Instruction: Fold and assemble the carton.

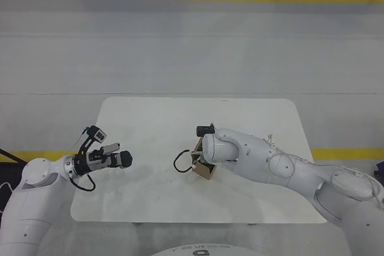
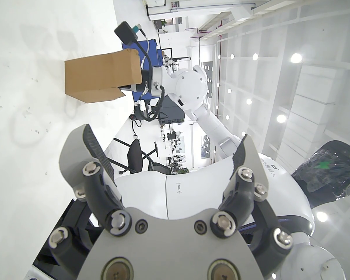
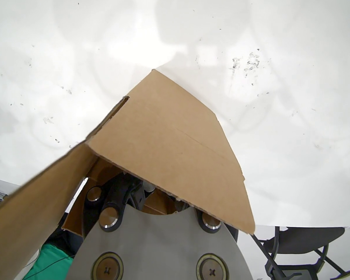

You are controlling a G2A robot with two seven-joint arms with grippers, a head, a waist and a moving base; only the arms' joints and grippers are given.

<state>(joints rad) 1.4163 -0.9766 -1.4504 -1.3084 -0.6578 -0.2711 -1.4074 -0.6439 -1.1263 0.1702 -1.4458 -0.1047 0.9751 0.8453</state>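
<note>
A small brown carton (image 1: 203, 169) stands on the white table (image 1: 160, 121) near its middle. My right gripper (image 1: 200, 160) is pushed into the carton's open end. In the right wrist view a broad flap of the carton (image 3: 169, 147) lies over the gripper and a second flap sticks out to one side. My left gripper (image 1: 123, 159) hovers over the table's left part, well apart from the carton, open and holding nothing. The left wrist view shows the carton (image 2: 102, 75) as a box lying on the table, with the open left gripper (image 2: 165, 135) in front.
A black cable (image 1: 179, 161) loops off the right wrist beside the carton. The table's rounded front edge (image 1: 198, 222) runs near both arms. A yellow floor line (image 1: 345, 153) passes behind the table on the right.
</note>
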